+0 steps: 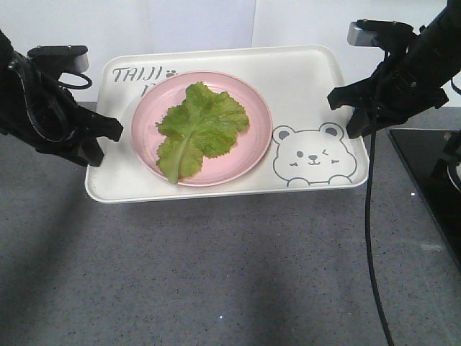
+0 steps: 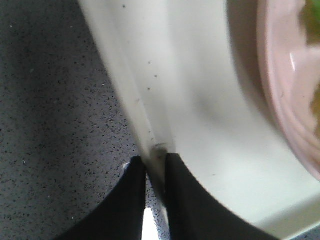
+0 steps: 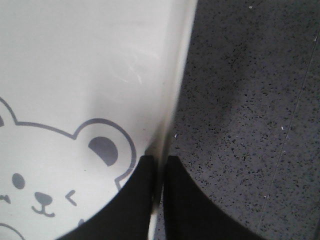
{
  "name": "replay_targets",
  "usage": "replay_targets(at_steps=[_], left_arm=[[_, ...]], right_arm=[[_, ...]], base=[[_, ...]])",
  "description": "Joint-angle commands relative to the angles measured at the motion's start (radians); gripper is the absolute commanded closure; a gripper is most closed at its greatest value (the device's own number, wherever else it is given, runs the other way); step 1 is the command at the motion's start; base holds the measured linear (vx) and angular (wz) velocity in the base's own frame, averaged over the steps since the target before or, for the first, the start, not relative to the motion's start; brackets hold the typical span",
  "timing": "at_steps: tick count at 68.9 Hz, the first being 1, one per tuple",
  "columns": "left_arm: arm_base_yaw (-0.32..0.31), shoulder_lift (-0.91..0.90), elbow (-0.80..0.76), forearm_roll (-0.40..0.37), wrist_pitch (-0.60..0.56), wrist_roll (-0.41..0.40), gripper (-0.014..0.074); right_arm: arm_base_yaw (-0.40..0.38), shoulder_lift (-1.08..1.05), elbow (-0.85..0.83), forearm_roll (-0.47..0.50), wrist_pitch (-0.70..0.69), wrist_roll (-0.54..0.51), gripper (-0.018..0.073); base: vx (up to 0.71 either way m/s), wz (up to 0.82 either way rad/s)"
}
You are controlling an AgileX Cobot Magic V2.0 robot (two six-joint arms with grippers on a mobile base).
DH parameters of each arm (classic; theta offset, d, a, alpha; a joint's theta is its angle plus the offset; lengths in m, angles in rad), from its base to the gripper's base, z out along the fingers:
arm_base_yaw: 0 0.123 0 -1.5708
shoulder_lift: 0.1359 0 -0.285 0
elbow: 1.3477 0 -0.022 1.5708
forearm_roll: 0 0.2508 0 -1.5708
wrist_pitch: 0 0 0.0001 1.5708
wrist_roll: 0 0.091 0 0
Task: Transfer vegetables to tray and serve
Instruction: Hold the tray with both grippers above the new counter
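A light green lettuce leaf (image 1: pixel 199 128) lies on a round pink plate (image 1: pixel 256 148) that stands on the cream-white tray (image 1: pixel 302 76) with grey lettering and a winking bear drawing (image 1: pixel 312 156). My left gripper (image 1: pixel 108 137) is shut on the tray's left rim (image 2: pixel 145 125); its black fingers (image 2: pixel 182 200) pinch the rim from both sides. My right gripper (image 1: pixel 351 115) is shut on the tray's right rim (image 3: pixel 172 100), with one finger (image 3: pixel 135 200) beside the bear drawing (image 3: pixel 50 170). The tray's far edge looks raised.
The tray is over a dark grey speckled tabletop (image 1: pixel 216 274). A black cable (image 1: pixel 371 238) hangs from the right arm down across the table. A black glossy object (image 1: pixel 432 180) sits at the right edge. A white wall is behind.
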Motion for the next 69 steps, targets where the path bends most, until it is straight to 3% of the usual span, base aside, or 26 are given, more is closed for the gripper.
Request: replay_targets(at_steps=[1,69], left_arm=[[-0.020,-0.052,-0.030,-0.095,-0.050,0.027,0.0602],[-0.020,-0.052,-0.030,-0.095,-0.050,0.027,0.0602]], right_arm=[[0.010,-0.055,-0.028,0.087,0.017,-0.021,0.0564],[0.010,-0.055,-0.028,0.087,0.017,-0.021,0.0564]], base=[[0.02,0.00],[0.01,0.00]])
